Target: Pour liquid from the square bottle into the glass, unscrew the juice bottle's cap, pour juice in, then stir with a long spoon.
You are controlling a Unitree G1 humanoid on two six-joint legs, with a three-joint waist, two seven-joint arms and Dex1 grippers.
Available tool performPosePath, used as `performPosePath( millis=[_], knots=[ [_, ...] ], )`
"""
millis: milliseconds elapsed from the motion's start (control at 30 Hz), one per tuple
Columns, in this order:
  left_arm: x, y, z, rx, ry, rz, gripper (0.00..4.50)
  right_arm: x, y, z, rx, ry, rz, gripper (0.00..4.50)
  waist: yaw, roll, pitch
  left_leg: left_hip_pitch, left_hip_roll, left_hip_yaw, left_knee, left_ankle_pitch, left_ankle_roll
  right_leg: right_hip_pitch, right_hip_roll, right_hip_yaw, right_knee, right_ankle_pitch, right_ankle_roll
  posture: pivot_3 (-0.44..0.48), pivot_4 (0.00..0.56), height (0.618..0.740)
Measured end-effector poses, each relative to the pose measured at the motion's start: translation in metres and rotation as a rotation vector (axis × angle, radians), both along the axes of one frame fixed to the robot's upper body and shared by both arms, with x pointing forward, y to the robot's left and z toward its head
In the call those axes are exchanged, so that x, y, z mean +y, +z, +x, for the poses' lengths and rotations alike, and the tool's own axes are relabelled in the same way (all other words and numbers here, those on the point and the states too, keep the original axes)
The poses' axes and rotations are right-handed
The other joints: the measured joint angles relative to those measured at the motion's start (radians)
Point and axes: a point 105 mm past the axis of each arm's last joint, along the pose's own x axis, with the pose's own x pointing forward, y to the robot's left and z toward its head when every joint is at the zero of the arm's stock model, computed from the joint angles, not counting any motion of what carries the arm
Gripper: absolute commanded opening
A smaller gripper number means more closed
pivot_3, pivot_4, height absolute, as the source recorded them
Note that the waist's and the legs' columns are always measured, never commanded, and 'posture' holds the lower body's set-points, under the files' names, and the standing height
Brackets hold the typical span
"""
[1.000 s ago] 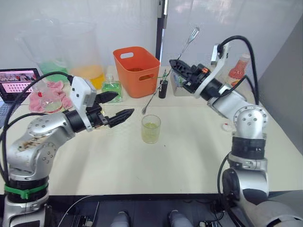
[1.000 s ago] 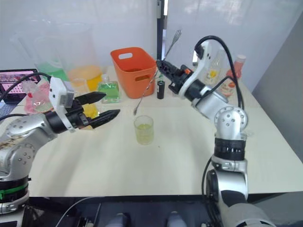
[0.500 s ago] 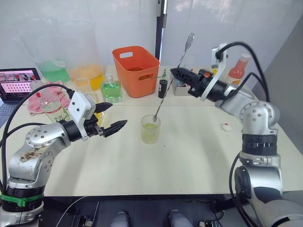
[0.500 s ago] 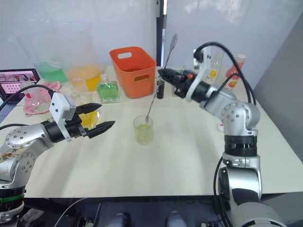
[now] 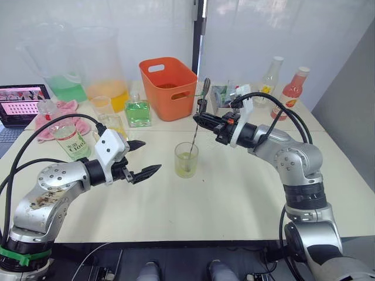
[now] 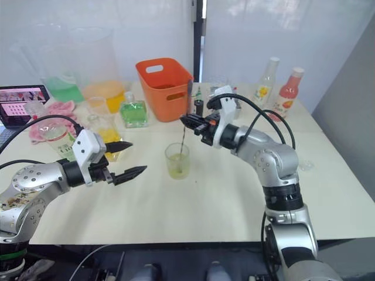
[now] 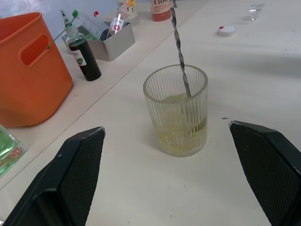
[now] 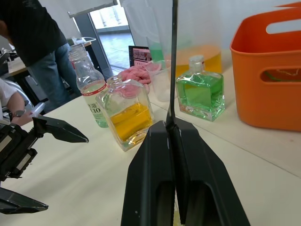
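The ribbed clear glass holds pale yellow-green liquid mid-table. My right gripper is shut on the long spoon just above the glass, with the twisted stem reaching down into the liquid. My left gripper hangs open to the glass's left, apart from it. The juice bottle stands at the left with its neck open. Its white cap lies on the table beyond the glass. One square bottle holds yellow liquid, and another holds green.
An orange basket stands behind the glass, with a small dark bottle and a grey tray beside it. Big beakers and a laptop sit back left. Two bottles stand back right. A person stands nearby.
My right gripper has come in left and down with the spoon, whose lower end went from beside the glass into the liquid, stem now steeper. My left gripper sank, staying open.
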Motion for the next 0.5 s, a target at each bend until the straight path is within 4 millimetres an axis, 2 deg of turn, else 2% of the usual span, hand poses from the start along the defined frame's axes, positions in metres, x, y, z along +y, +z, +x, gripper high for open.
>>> performPosePath(
  millis=[367, 500],
  knots=[
    [0.003, -0.006, -0.002, 0.025, 0.012, -0.007, 4.48, 0.01, 0.001, 0.003, -0.075, 0.021, -0.005, 0.0, -0.001, 0.0, 0.0, 0.0, 0.0, 0.0, 0.0, 0.0, 0.0, 0.0, 0.0, 0.0, 0.001, 0.001, 0.001, 0.0, 0.15, 0.725],
    [0.004, -0.009, -0.005, 0.034, 0.014, -0.006, 4.48, 0.016, -0.007, 0.009, -0.089, 0.015, -0.04, 0.0, -0.001, 0.0, 0.0, 0.0, 0.0, 0.0, 0.0, 0.0, 0.0, 0.0, 0.0, 0.0, 0.001, 0.001, 0.001, 0.0, 0.15, 0.725]
  ],
)
